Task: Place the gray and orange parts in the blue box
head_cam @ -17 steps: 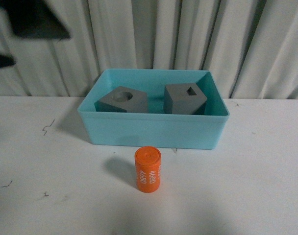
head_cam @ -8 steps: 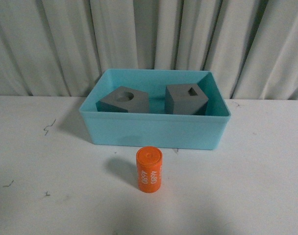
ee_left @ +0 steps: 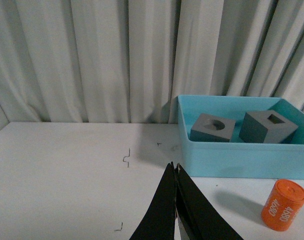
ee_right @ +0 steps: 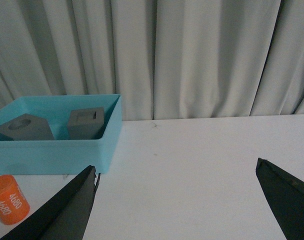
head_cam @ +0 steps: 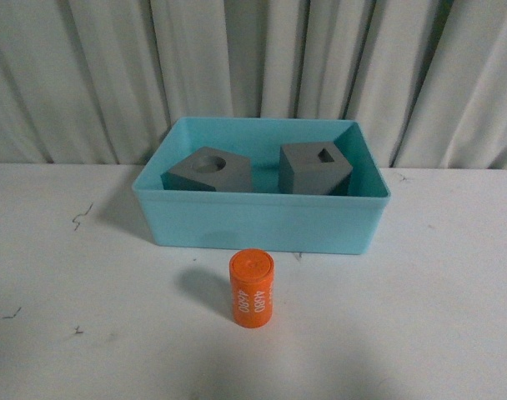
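The left gripper (ee_left: pixel 174 167) has its smooth black wedge-shaped fingers pressed together, holding nothing. The right gripper (ee_right: pixel 176 165) is spread wide and empty above the white table (head_cam: pixel 420 317). The glossy orange cylinder (head_cam: pixel 253 289) with white digits stands upright on the table just in front of the turquoise plastic box (head_cam: pixel 262 223). Inside the box sit two matte gray cubes side by side, the round-recessed cube (head_cam: pixel 208 171) on the left and the rectangular-recessed cube (head_cam: pixel 314 169) on the right. A pleated curtain (head_cam: pixel 237 58) hangs behind.

The blue box (head_cam: pixel 262 223) looks like smooth plastic with a soft sheen. The gray cube with the round recess (head_cam: pixel 208 172) and the gray cube with the rectangular recess (head_cam: pixel 313 171) are matt and even-surfaced. The orange cylinder (head_cam: pixel 253 292) is smooth and slightly glossy, with white printed digits. The bench (head_cam: pixel 420 317) is matt white with faint dark scuffs. The curtain (head_cam: pixel 87 75) is matt, pale cloth.
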Robot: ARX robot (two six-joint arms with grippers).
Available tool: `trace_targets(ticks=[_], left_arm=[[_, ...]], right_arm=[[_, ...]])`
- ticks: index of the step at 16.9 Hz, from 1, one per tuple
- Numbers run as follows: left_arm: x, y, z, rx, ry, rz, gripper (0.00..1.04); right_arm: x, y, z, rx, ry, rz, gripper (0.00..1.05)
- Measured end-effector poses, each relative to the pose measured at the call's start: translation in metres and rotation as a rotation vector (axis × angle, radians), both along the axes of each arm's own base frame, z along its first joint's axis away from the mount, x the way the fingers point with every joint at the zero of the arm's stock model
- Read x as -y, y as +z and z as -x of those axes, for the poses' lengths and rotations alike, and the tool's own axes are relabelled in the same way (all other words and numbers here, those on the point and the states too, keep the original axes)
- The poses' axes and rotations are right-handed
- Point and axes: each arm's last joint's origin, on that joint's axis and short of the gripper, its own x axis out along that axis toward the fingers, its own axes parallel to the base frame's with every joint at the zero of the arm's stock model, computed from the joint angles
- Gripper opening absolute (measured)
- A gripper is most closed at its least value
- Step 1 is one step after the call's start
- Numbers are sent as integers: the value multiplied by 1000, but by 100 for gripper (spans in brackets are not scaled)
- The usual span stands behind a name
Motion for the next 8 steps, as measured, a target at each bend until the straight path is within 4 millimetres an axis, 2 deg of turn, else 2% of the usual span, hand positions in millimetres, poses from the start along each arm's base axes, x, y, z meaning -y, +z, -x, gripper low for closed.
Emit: trace_targets(ticks=[2, 3, 8], left_arm=[[0, -7, 8, -53, 3, 0, 2], [0, -1, 11, 11, 3, -1, 2], [0, -3, 11, -9, 6, -1, 2]], right_arm=[[0, 0, 0, 0, 0, 0, 98], [0, 0, 0, 0, 0, 0, 98], [0, 0, 0, 0, 0, 0, 98]])
